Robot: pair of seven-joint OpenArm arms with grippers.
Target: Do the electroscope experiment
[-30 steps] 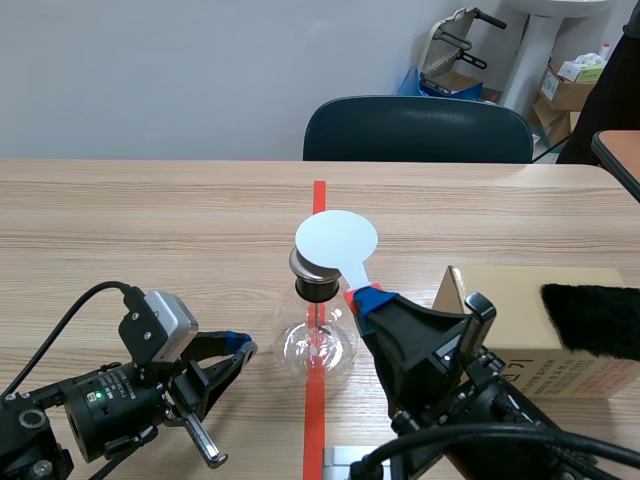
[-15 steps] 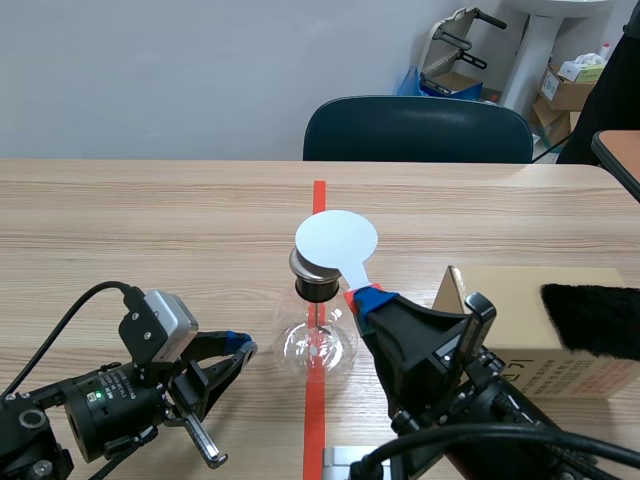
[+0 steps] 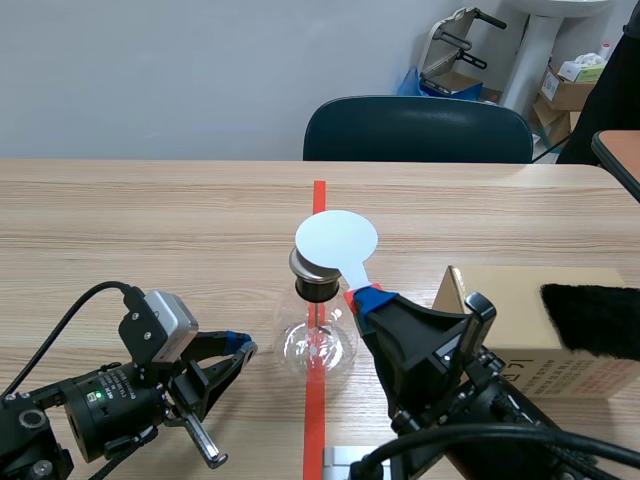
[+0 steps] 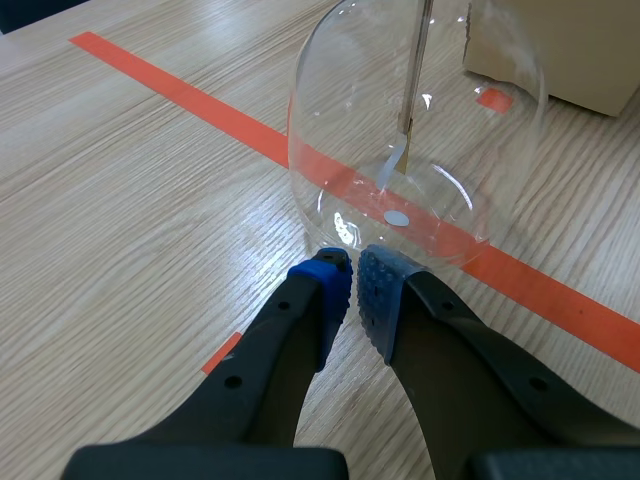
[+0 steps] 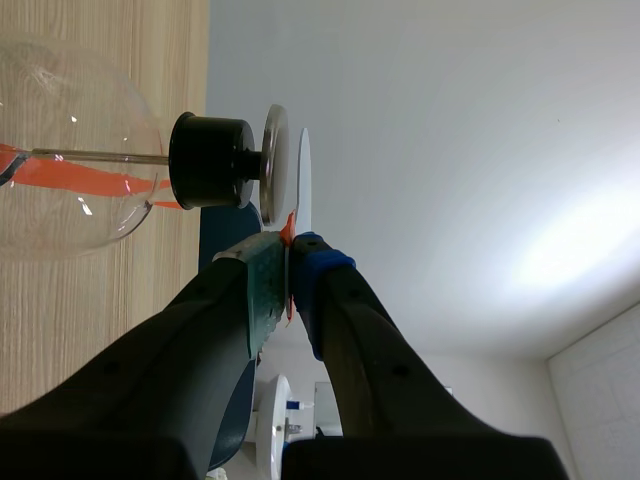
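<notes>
So where is the white disc (image 3: 336,238)?
— Over the electroscope (image 3: 317,340), mid-table on the tape line, face to its metal cap (image 3: 305,266); contact unclear. Its handle runs near-right into the right gripper (image 3: 365,297), which is clamped on it.
— And the other arm?
— Left gripper (image 3: 240,345) is pinched together on nothing, just left of the electroscope's base. The right is nearer the cap.

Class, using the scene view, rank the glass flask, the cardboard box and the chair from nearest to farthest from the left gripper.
1. Glass flask, just right of the left gripper.
2. Cardboard box, at the table's right.
3. Chair, beyond the table's far edge.
</notes>
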